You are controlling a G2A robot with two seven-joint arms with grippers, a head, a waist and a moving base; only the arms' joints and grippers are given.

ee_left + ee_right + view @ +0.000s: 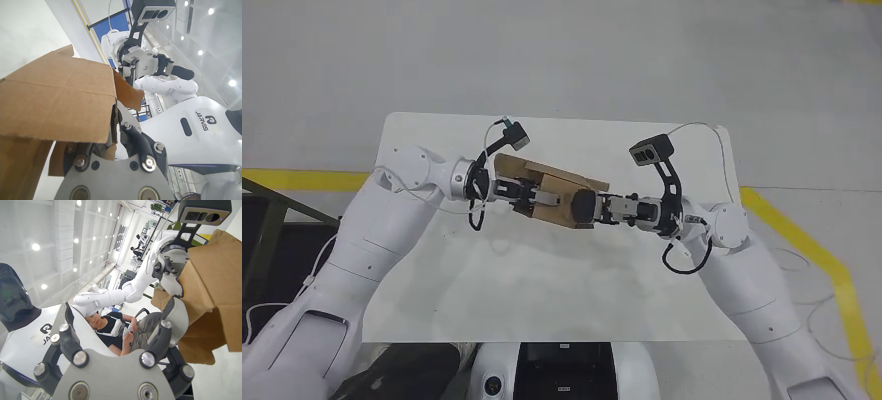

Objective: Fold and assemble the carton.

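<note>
The brown carton [552,190] is hanging, partly folded, between the two arms above the middle of the white table [542,300]. The left gripper [514,190] is clamping a flap at one end. The right gripper [584,208] is standing wide open at the other end, one finger [177,313] resting against the cardboard.

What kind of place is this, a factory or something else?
Probably a robotics lab or test hall: a white table stands on a grey floor marked with yellow floor tape, round ceiling lights sit high overhead, and the cardboard carton is held over the table.
</note>
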